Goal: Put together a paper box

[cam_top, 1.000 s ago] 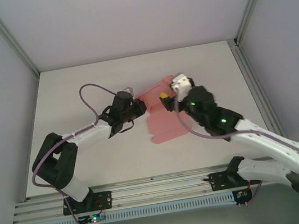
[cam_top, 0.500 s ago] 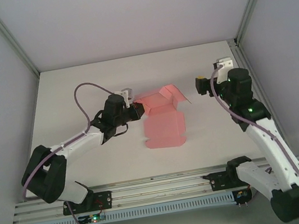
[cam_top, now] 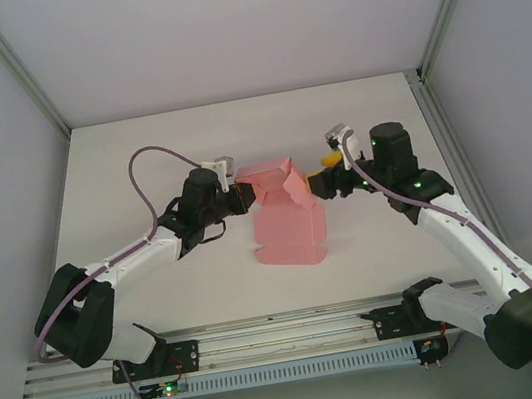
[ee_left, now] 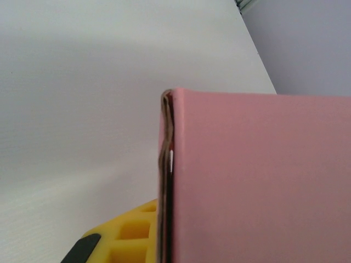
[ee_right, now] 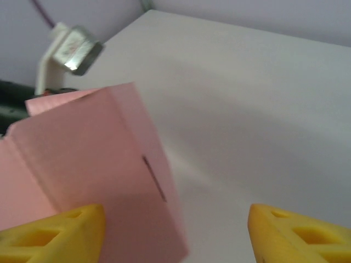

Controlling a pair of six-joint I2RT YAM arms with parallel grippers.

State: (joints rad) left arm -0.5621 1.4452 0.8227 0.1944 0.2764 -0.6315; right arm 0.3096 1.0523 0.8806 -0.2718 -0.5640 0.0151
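Yellow-padded right gripper [cam_top: 315, 185]: jaws wide apart, holding nothing. In the right wrist view one fingertip [ee_right: 52, 235] overlaps the pink card and the other stands well off over bare table.

Left gripper [cam_top: 247, 198]: appears clamped on the card's left edge. One yellow pad [ee_left: 129, 235] lies against the edge-on sheet (the opposite finger is hidden behind the card).

Paper box [cam_top: 288, 224]: thin pink card, part-formed.
- Near portion: held up off the white table [cam_top: 137, 149], reaching toward the arm bases.
- Far portion: folded up into a raised panel between the two grippers.
- Slit [ee_right: 154, 178]: short and dark, on the panel face turned to the right gripper.

Governing relation: the raised panel's long axis runs left to right, from one gripper to the other. Its right corner lies just beside the right gripper and off-centre in the open jaws, toward that gripper's left finger. The right arm is judged the free one for the next fold, and the left arm the anchor.
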